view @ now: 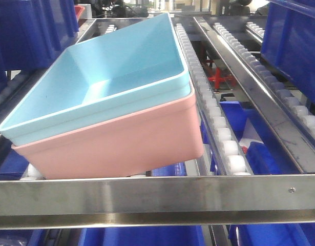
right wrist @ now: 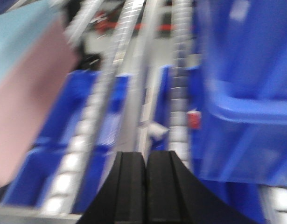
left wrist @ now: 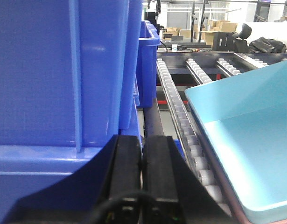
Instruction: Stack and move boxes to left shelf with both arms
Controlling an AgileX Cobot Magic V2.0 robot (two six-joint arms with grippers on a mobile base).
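The light blue box (view: 121, 72) sits nested in the pink box (view: 121, 141), and the stack rests tilted on the left shelf (view: 234, 154) behind its steel front bar (view: 157, 197). In the left wrist view the blue box (left wrist: 246, 126) lies to the right of my left gripper (left wrist: 142, 140), which is shut with nothing between its fingers. The right wrist view is blurred; the pink box (right wrist: 31, 116) and blue box (right wrist: 17, 37) show at its left. My right gripper (right wrist: 146, 156) is shut and empty, apart from the stack.
Dark blue bins (view: 293, 46) stand on the shelf at the right and at the left (left wrist: 64, 93). More dark blue bins (view: 259, 148) sit on the level below the rollers. Roller rails (left wrist: 180, 116) run between the stack and the left bins.
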